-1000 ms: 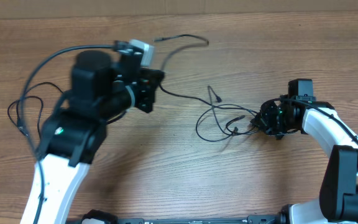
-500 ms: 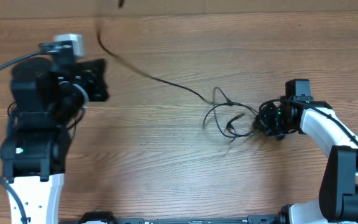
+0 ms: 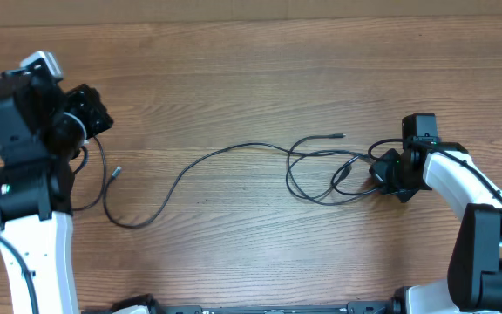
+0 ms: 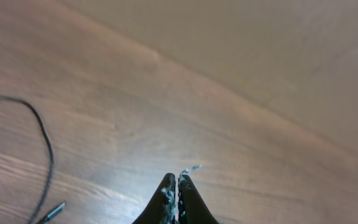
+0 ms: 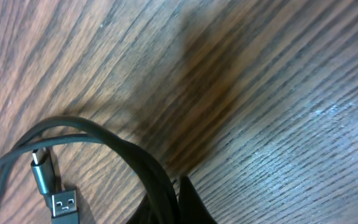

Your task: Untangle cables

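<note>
Your right gripper (image 5: 178,191) is pinched shut on the cables (image 5: 135,160). Your left gripper (image 4: 178,186) is closed tight on nothing, above the table (image 3: 234,70).

Two arms (image 3: 26,218), one table (image 3: 234,78), cables (image 3: 234,148) (count unclear)

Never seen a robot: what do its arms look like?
Left arm and right arm: white shells, black joints, thin black wires alongside. Left hand and right hand are black, the left's fingers scuffed white. A green light glows on the right arm.
</note>
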`<state>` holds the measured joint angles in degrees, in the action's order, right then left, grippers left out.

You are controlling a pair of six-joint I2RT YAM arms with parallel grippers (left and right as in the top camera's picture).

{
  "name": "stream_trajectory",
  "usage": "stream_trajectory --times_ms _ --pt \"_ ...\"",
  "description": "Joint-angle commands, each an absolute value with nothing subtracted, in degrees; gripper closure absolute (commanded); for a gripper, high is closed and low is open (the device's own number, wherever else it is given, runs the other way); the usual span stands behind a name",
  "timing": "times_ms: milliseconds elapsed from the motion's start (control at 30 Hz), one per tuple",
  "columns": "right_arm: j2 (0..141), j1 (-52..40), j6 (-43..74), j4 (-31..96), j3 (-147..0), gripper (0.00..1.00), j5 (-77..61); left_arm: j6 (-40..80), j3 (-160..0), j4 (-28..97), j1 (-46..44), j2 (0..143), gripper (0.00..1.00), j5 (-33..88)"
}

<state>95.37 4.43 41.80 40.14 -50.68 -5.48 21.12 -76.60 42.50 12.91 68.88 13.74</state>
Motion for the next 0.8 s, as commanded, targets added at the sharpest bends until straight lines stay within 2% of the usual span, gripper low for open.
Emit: stream_trajectory --times_ms 0,233,300,367,467,567,700,767 --pt "94.41 4.58 43.27 40.38 -50.7 0.91 -5.63 21.76 -77.84 43.9 13.06 72.62 0.96 19.38" --pt "94.39 4.58 37.3 42.46 -51.4 0.91 -13.21 16.1 -77.84 47.16 11.46 81.87 0.96 36.01" --pt "94.39 4.58 35.31 43.94 -52.69 0.89 -15.97 16.03 -77.84 47.86 9.87 84.31 0.96 36.95" --pt "94.39 4.58 34.44 45.34 -53.93 0.83 -18.13 15.31 -77.84 48.16 7.55 86.96 0.96 36.91" --pt "94.39 4.51 32.36 45.56 -54.37 0.61 -21.76 14.98 -77.84 48.16 3.99 90.74 0.85 36.32" --pt "94.39 4.51 29.23 45.67 -54.35 0.44 -24.45 15.0 -77.84 47.94 -0.12 95.07 0.82 35.4" --pt "94.39 4.51 28.84 46.41 -54.35 0.42 -24.51 15.49 -77.84 46.63 -5.78 100.97 0.74 35.46" --pt "94.39 4.51 28.84 46.46 -54.35 0.43 -24.49 15.9 -77.84 45.23 -8.93 103.79 0.74 35.44"
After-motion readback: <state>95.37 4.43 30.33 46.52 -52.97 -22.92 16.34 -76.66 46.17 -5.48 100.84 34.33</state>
